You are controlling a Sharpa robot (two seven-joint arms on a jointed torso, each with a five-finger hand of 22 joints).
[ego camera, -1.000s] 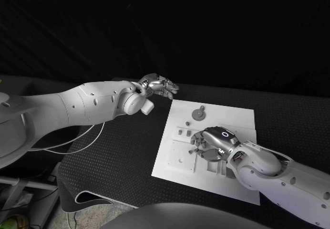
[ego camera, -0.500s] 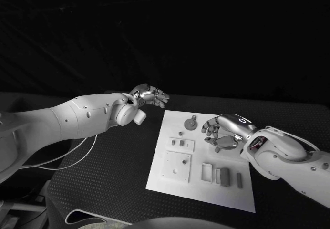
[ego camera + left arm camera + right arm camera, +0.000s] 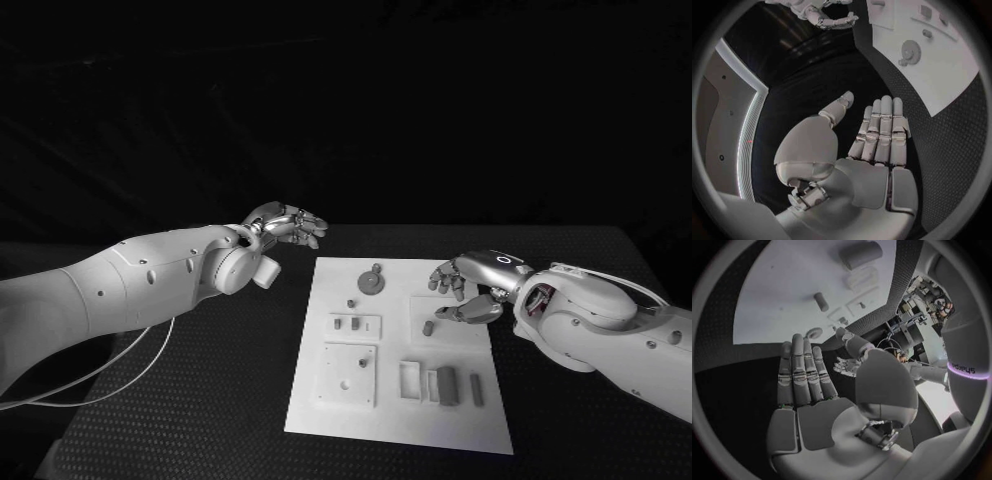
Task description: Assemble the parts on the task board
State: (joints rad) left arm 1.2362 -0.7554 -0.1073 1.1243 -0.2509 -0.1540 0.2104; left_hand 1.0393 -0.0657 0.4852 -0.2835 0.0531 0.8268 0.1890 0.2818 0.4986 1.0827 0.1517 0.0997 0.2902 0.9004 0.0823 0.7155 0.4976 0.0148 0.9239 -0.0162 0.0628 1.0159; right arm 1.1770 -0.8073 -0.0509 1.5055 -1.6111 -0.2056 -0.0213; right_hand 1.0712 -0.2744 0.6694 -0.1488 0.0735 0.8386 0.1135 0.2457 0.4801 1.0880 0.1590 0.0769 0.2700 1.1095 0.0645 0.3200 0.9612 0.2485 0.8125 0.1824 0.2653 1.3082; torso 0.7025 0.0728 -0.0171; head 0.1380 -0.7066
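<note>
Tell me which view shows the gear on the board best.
The head view: the gear lies unobstructed near the far edge of the board, among the other parts. The left wrist view shows it too, bent near the rim. The right wrist view shows it small, beyond the fingertips.

Dim scene: darkness swallows the background, while the white task board (image 3: 404,350) stands out bright. Wrist views bend straight edges toward their dark circular rims.

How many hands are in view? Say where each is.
2. The left hand is beyond the task board's far left corner; the right hand is over its right edge. None seems hidden.
</note>
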